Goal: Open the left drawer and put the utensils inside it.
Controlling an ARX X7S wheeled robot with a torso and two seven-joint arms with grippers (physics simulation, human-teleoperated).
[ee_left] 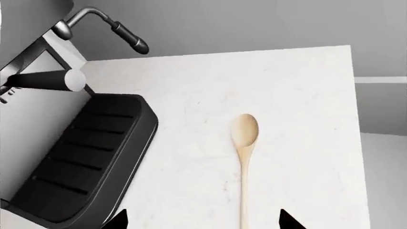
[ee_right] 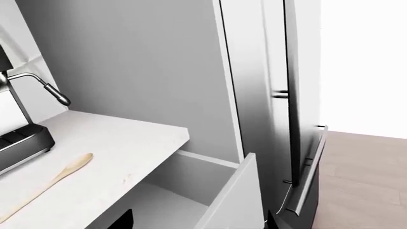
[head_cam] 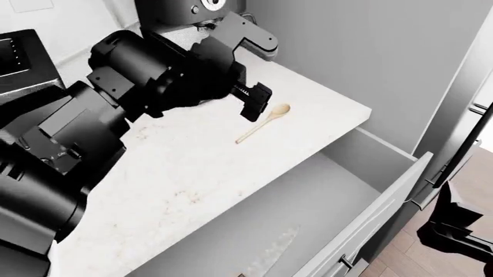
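Ahead, my left gripper (ee_left: 203,223), jaws spread, above the slim pale wooden spoon (ee_left: 244,157) on veined white counter (ee_left: 190,143); right gripper's (ee_right: 198,220) state unclear.

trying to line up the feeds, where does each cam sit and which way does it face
Head: high on the robot, facing down over the counter and open drawer; left arm fills the near side.
Left wrist: above the spoon, facing down; jaw tips show.
Right wrist: low beside the drawer, facing the wall and refrigerator beyond the counter end.
All share the spoon.
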